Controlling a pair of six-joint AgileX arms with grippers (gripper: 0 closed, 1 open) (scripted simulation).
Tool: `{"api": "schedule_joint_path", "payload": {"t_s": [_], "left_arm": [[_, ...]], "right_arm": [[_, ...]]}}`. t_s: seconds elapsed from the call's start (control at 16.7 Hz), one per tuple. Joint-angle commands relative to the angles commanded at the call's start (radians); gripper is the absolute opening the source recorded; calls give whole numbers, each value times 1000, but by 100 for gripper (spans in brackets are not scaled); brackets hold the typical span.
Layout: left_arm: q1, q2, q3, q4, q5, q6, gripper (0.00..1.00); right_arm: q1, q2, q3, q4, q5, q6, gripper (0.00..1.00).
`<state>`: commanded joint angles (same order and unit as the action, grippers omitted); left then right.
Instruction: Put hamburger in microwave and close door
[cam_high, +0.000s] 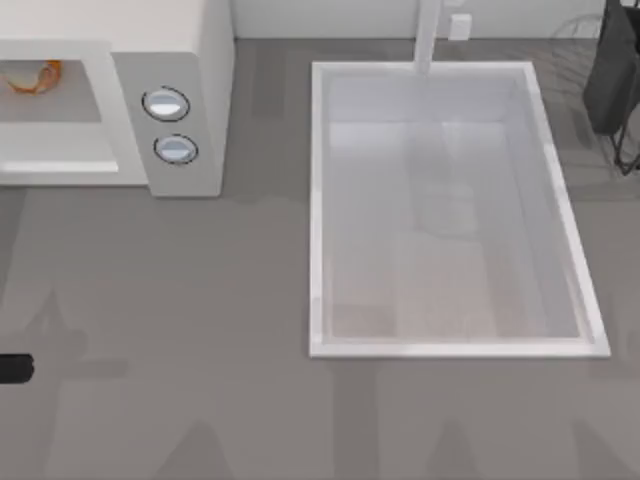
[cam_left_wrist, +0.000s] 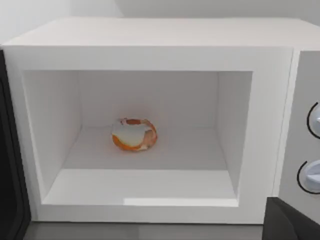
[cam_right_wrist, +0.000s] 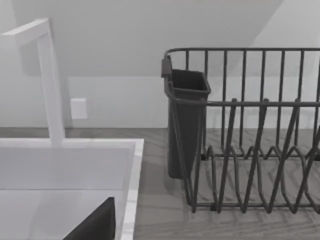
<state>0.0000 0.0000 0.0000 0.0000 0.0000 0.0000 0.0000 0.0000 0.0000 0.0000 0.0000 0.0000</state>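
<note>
The hamburger (cam_left_wrist: 134, 134) lies on the floor of the microwave (cam_left_wrist: 150, 45) cavity, toward the back, and nothing touches it. From above, the hamburger (cam_high: 32, 76) sits inside the microwave (cam_high: 190, 40) at the table's far left. The cavity front is uncovered, and a dark panel that looks like the open door (cam_left_wrist: 9, 165) stands at its side edge. A black piece of my left gripper (cam_high: 14, 368) pokes in at the table's left edge, well in front of the microwave. One dark corner of my left gripper (cam_left_wrist: 290, 222) sits below the knob panel. My right gripper (cam_right_wrist: 95, 226) hangs over the sink's corner.
Two round knobs (cam_high: 166, 104) sit on the microwave's side panel. A white sink basin (cam_high: 330, 200) with a tap (cam_high: 428, 35) takes up the table's middle right. A dark wire dish rack (cam_right_wrist: 250, 150) with a cutlery cup (cam_right_wrist: 186, 125) stands at the far right.
</note>
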Motion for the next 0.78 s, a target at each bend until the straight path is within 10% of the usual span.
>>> {"api": "schedule_joint_path", "payload": {"t_s": [0.78], "left_arm": [[-107,63,44,37,-108,1,0]], "right_arm": [[0,0,0,0,0,0,100]]}}
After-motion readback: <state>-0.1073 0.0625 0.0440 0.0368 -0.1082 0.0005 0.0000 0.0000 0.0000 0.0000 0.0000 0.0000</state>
